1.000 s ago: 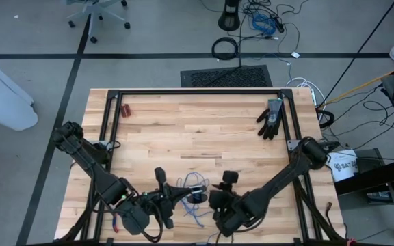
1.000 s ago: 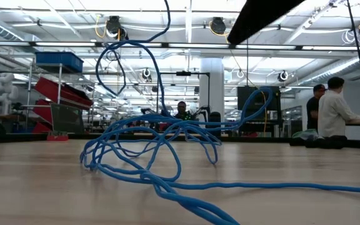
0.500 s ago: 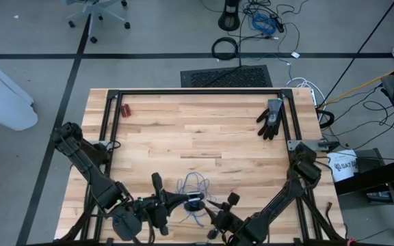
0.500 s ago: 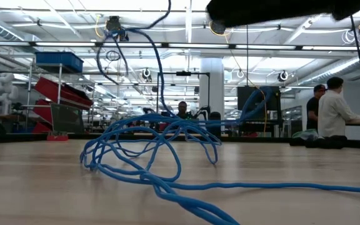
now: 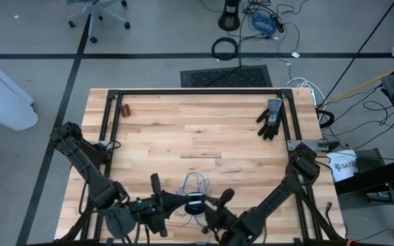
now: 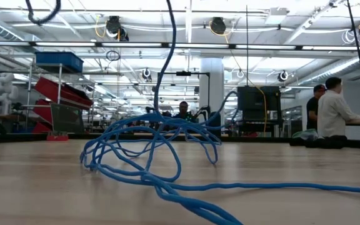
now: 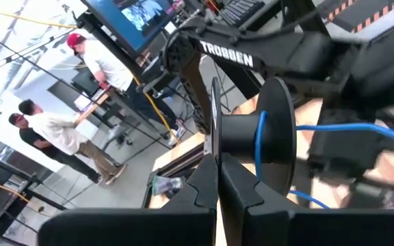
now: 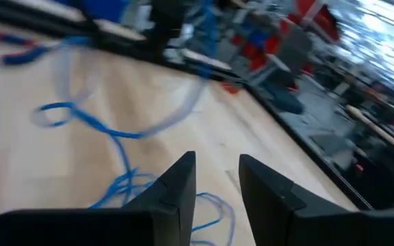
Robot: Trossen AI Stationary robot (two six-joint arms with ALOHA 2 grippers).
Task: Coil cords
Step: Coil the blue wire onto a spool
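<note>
The thin blue cable [image 6: 149, 150] is heaped on the pale wooden surface [image 5: 197, 130]. The left end effector [image 7: 219, 179] is clamped on a black spool [image 7: 252, 137]. The right end effector [image 8: 214, 181] is parted, empty

Grey floor [image 5: 149, 41] w/ black tape lines; dark mat [image 5: 226, 76] beyond surface's far edge. Office chair [image 5: 100, 12], white bin [image 5: 2, 92] (prob.). Ceiling strip lights [image 6: 186, 44], blue & red shelving [image 6: 58, 78].

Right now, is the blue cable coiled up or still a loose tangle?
Loose tangle. The blue cable sprawls in uneven loops on the table, one strand rising out of view; a stretch wraps a black spool before the shut left gripper.
</note>
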